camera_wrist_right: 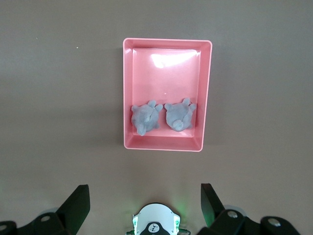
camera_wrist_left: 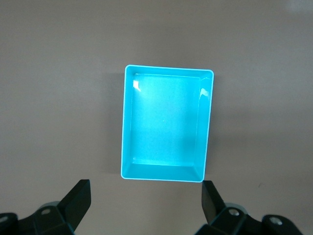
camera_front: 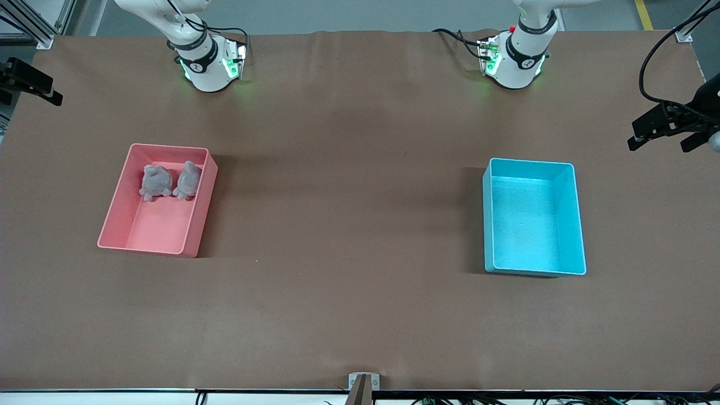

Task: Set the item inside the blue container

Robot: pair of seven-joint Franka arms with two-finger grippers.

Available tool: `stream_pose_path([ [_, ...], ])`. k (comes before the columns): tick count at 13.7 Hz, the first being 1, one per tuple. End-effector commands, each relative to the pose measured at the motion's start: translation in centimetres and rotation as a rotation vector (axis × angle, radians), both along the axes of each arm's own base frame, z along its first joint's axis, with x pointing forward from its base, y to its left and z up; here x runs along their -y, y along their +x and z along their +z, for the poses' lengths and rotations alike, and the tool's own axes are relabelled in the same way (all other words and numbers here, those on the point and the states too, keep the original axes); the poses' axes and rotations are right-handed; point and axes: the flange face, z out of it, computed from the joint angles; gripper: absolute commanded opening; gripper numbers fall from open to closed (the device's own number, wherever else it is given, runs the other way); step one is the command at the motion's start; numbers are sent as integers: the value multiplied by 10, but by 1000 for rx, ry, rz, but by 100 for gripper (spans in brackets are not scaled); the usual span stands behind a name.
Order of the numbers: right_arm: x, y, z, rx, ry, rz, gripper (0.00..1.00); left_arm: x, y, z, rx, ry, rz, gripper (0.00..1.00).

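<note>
While both of my arms hang high above the brown table (camera_front: 349, 315), neither gripper holds anything. My left gripper (camera_wrist_left: 145, 203) looks straight down on the blue container (camera_wrist_left: 128, 122); its two black fingers (camera_wrist_left: 78, 198) stand wide apart with only bare table between them. The container sits upright on the table below this gripper, clear of the fingertips and untouched, and its floor is bare.

My right gripper (camera_wrist_right: 145, 205) hangs over the pink bin (camera_wrist_right: 126, 98), jaws likewise spread wide with nothing clamped. My own right arm base (camera_wrist_right: 154, 223) shows between the fingers in that wrist view.

Item candidates: two grey plush toys in the pink bin, lying side by side and close together at the end of the bin nearer my bases. One plush toy (camera_front: 156, 181) lies against the bin's outer long wall; the second plush toy (camera_front: 188, 180) lies just beside it, toward the middle of the table. The rest of the pink floor is bare.

Layout, front view: pink bin (camera_front: 115, 214) toward the right arm's end of the table, blue container (camera_front: 488, 225) toward the left arm's end, the two well apart with open table between. The blue container reaches slightly nearer the front camera than the pink bin. Both grippers show at the edges of the front view.
</note>
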Motion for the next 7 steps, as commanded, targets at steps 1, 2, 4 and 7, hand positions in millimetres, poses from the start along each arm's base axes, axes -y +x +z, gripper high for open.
stream_pose_path([
  [1,0,-5,4,7,14,9,100,2,0,4,12,-33,-14,100],
  [2,0,-4,4,12,14,12,100,3,2,2,9,-44,1,100],
  [4,0,-3,5,21,13,12,100,0,5,-2,2,-47,5,100],
  [7,2,-3,5,21,11,8,100,0,5,-2,2,-41,4,100],
])
